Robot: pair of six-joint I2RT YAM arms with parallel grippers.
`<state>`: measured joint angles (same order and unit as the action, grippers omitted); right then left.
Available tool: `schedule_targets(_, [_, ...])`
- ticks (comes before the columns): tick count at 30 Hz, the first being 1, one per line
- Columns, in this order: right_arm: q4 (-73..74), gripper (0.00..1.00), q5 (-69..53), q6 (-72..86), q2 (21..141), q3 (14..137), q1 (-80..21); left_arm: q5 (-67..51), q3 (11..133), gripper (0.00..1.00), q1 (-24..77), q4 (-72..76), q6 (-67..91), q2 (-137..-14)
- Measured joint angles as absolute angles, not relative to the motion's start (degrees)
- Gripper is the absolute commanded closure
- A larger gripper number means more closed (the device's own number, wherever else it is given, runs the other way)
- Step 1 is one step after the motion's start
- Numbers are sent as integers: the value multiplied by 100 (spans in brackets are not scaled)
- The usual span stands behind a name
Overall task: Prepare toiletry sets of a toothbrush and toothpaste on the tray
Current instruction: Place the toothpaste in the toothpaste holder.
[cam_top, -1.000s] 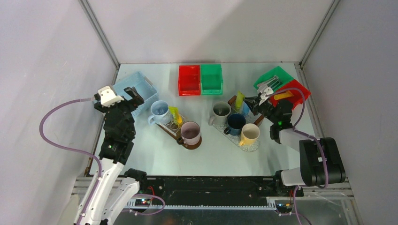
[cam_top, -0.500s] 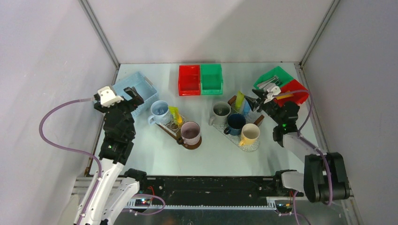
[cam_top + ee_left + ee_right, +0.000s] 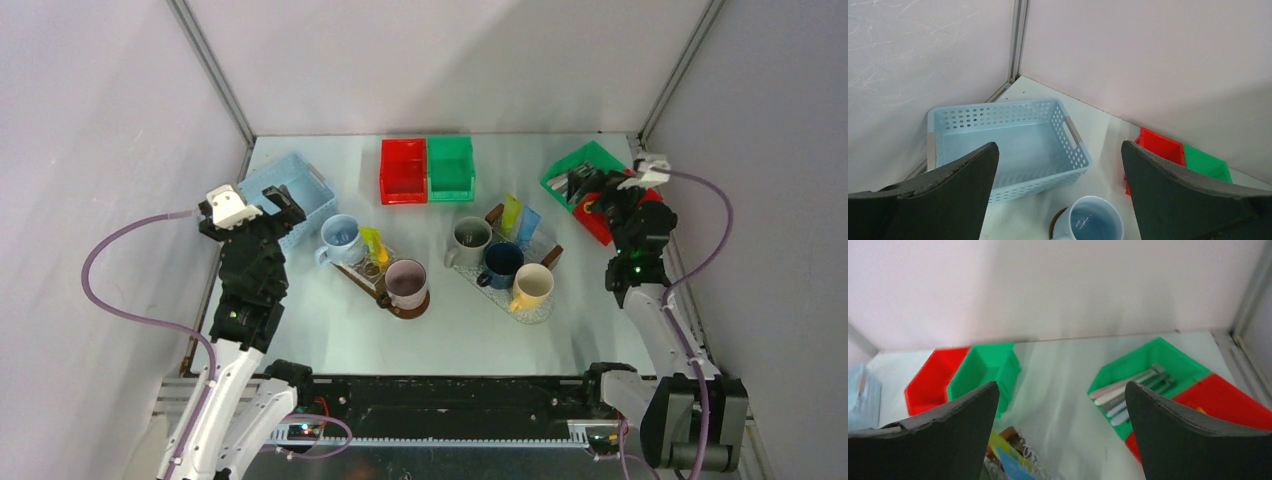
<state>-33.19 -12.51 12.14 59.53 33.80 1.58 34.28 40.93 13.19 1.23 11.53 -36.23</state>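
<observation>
Slim pale toothbrushes (image 3: 1128,390) are lying bunched in the far-right green bin (image 3: 1173,352). The lime tube (image 3: 511,213) and light blue tube (image 3: 528,222) are standing on the right tray (image 3: 545,310). The right gripper (image 3: 1060,387) is hanging wide open and empty near that bin, and the left gripper (image 3: 1059,147) is gaping empty too. Only the top view is showing the yellow tube (image 3: 374,243) on the left tray (image 3: 354,277).

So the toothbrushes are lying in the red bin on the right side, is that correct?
Not quite: the bin colour is wrong. The toothbrushes are lying in the green bin on the right side. The right wrist view shows this clearly.
</observation>
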Motion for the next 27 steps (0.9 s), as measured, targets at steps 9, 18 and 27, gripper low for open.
schedule_targets(9, [-1533, 1, -454, 3142, 6506, 4366, 1111, 3426, 4093, 0, 1319, 123, 1151, -3621])
schedule_targets(18, [-585, 14, -102, 4600, 7557, 4781, 1479, 3420, 4093, 0, 1308, 123, 1151, -3621])
schedule_targets(27, [-158, 42, 97, 5782, 8829, 5638, 1522, 3411, 4093, 0, 1304, 121, 1151, -3621])
